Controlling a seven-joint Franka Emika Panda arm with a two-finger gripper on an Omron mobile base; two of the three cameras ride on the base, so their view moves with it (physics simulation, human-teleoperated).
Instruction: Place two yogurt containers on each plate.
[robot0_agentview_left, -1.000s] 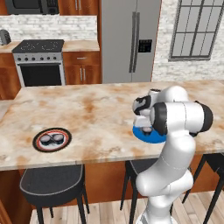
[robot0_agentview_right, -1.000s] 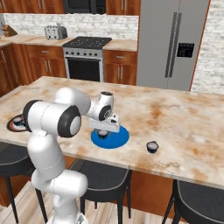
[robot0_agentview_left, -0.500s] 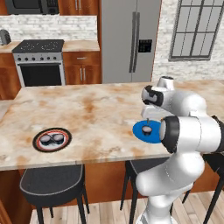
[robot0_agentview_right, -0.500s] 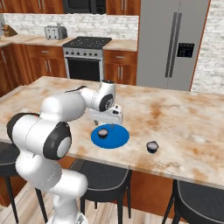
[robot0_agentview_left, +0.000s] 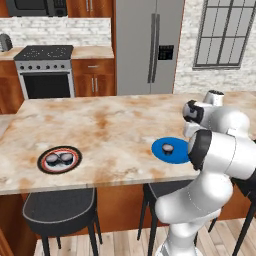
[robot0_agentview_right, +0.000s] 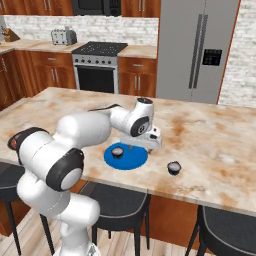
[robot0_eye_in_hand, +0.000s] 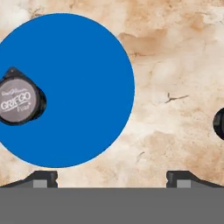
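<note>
The blue plate (robot0_agentview_right: 131, 159) lies near the counter's front edge with one yogurt container (robot0_agentview_right: 118, 151) on its left part. A second yogurt container (robot0_agentview_right: 174, 167) stands loose on the counter to the plate's right. My gripper (robot0_agentview_right: 148, 147) hovers over the plate's right rim, open and holding nothing. In the hand view the blue plate (robot0_eye_in_hand: 78, 78) carries the cup (robot0_eye_in_hand: 17, 101), the loose cup (robot0_eye_in_hand: 220, 123) peeks in at the right edge, and my gripper (robot0_eye_in_hand: 113, 179) has its tips wide apart. The black plate with the red ring (robot0_agentview_left: 60, 159) holds two yogurt containers (robot0_agentview_left: 59, 159).
Marble island counter (robot0_agentview_left: 100, 125) with its front edge close to both plates. Dark stools (robot0_agentview_left: 60, 210) stand under the edge. Stove (robot0_agentview_left: 45, 70) and fridge (robot0_agentview_left: 147, 45) line the far wall.
A second ago my gripper was low over the blue plate at the cup. The cup now sits free on the plate, and the hand has lifted and swung to the plate's right rim.
</note>
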